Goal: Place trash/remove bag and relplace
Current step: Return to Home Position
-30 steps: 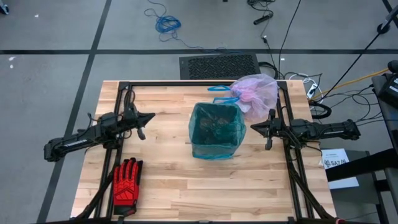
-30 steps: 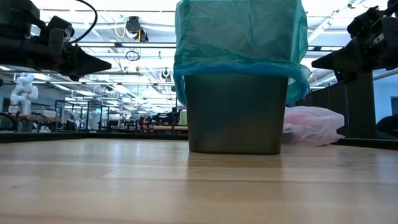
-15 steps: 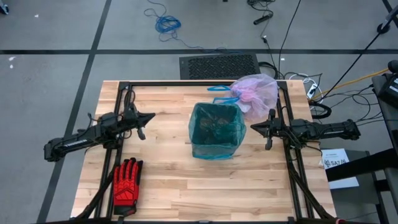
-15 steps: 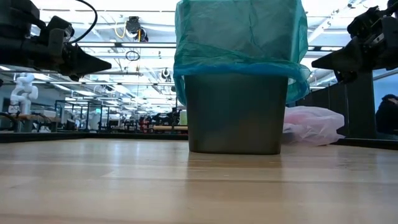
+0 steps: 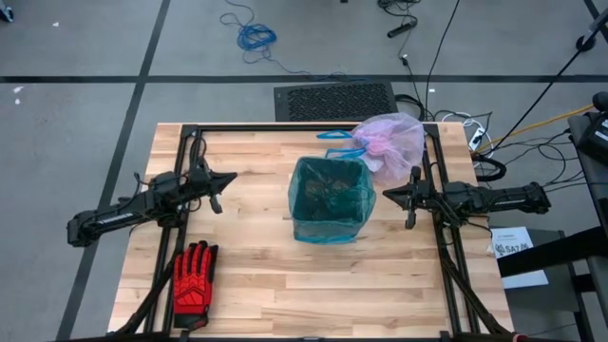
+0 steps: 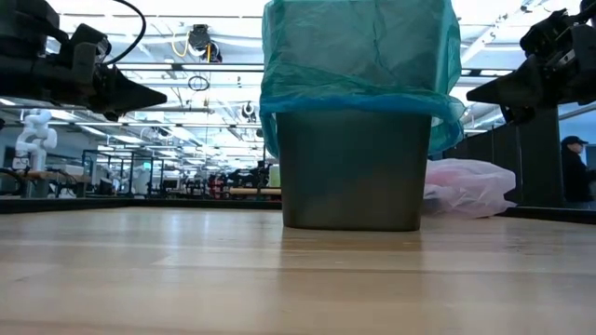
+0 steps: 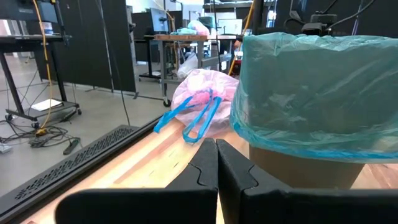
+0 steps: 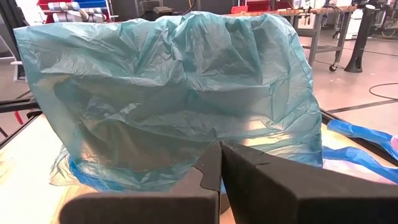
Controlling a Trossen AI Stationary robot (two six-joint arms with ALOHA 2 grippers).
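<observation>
The pale pink-lavender bag [image 5: 391, 139] lies bunched on the table's far right, its blue drawstrings [image 7: 198, 116] trailing on the wood; it also shows behind the bin in the low view [image 6: 470, 186]. A grey bin [image 6: 352, 167] stands mid-table, lined with a teal-blue bag [image 5: 329, 198] whose rim is folded over the bin's edge. No paper wads show on the table. My left gripper [image 5: 234, 177] hovers shut left of the bin, pointing at it [image 7: 216, 146]. My right gripper [image 5: 384, 196] hovers shut right of the bin [image 8: 221, 146].
A red-and-black work glove [image 5: 193, 275] lies flat near the table's near left corner. A black frame [image 5: 313, 127] runs along the far edge and both sides. Bare wood [image 5: 323, 285] lies in front of the bin. A person stands in the room beyond [image 6: 570, 167].
</observation>
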